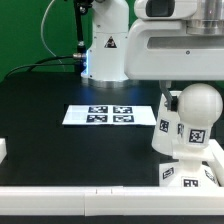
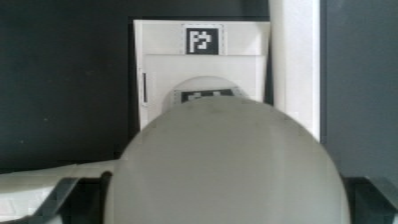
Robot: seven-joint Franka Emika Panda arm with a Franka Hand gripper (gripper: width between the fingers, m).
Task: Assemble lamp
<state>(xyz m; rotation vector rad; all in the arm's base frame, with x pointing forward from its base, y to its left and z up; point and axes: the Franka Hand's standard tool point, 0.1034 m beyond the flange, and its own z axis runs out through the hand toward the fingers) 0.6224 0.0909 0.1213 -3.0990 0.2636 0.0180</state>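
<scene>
In the wrist view the white round bulb (image 2: 217, 160) fills the near part of the picture, with a dark finger (image 2: 68, 196) against each side of it. My gripper (image 2: 217, 205) is closing on it. Beyond the bulb lies the stepped square base (image 2: 199, 60), its tags facing the camera. In the exterior view the bulb (image 1: 199, 103) is under my gripper (image 1: 190, 105) at the exterior view's right, above the tagged base (image 1: 190, 178). A tagged white part (image 1: 166, 128) sits just beside and below the bulb's head. I cannot tell whether it is the neck or the shade.
The marker board (image 1: 110, 114) lies flat in the middle of the black table. The arm's white pedestal (image 1: 105, 50) stands at the back with cables to its left. A white strip (image 1: 60, 196) edges the table's front.
</scene>
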